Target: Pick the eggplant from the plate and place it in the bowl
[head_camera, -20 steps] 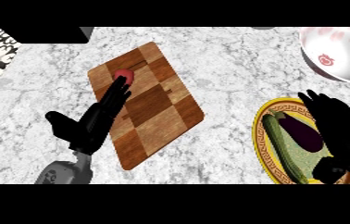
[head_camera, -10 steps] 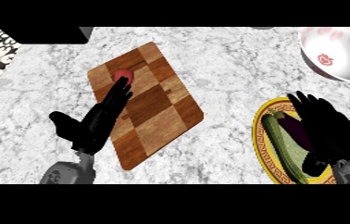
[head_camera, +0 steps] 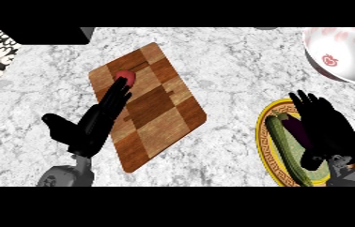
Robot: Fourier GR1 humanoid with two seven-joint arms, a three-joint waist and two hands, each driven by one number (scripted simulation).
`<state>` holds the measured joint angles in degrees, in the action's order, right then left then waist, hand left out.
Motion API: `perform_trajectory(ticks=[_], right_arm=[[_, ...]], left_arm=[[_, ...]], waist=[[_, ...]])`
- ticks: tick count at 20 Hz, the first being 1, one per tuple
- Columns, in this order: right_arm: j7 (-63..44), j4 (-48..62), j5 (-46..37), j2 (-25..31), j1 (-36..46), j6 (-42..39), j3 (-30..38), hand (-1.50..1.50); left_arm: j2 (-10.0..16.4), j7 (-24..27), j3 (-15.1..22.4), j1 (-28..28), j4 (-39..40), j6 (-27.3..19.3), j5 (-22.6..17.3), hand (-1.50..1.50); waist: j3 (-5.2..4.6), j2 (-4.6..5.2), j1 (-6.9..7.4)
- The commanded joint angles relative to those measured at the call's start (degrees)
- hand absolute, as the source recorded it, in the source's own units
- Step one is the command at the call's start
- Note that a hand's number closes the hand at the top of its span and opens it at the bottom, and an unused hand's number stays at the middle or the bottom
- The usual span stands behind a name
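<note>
The dark purple eggplant (head_camera: 294, 129) lies on the yellow-rimmed plate (head_camera: 263, 127) at the right edge, next to a long green vegetable (head_camera: 283, 144). My right hand (head_camera: 326, 127) hovers over the plate's right half with its fingers spread and fairly straight. It covers the eggplant's right side, and its thumb sits low near the plate's lower rim. The white bowl (head_camera: 331, 57) with red markings stands at the top right, partly cut off by the view's edge. My left hand (head_camera: 97, 120) rests open, fingers straight, at the wooden cutting board's left edge.
A checkered wooden cutting board (head_camera: 156, 111) lies at the centre left, with a small red object (head_camera: 125, 75) at my left fingertips. A dark block (head_camera: 49, 34) fills the top left corner. The counter is grey marble (head_camera: 229, 71).
My right hand has slid left over the plate and now lies above the eggplant, hiding part of it. The left hand and the eggplant have not moved.
</note>
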<state>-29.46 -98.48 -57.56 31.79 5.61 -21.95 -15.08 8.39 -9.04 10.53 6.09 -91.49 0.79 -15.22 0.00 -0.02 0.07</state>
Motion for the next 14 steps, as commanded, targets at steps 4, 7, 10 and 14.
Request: perform_trajectory(ticks=[4,7,10,14], right_arm=[[2.2,2.6,-5.4,-4.7,1.4,-0.3,1.2,-1.5],[6.7,8.1,-5.9,-4.9,2.6,1.9,4.9,-1.5],[7.9,8.6,-8.0,-6.7,-0.1,4.2,4.9,-1.5],[12.5,14.5,-8.5,-5.8,3.1,5.8,8.4,-1.5]], left_arm=[[-3.2,-0.6,-1.0,3.4,4.3,0.7,2.1,0.0],[-4.0,1.8,-0.2,-0.1,1.9,0.7,4.3,0.0],[-3.3,0.7,-2.1,1.2,2.8,2.3,3.9,0.0],[-2.6,2.3,-2.2,-2.7,1.6,4.7,4.0,0.0]], waist=[[0.0,0.03,-0.12],[0.0,0.03,0.03],[0.0,0.01,-0.06],[0.0,0.01,0.1]])
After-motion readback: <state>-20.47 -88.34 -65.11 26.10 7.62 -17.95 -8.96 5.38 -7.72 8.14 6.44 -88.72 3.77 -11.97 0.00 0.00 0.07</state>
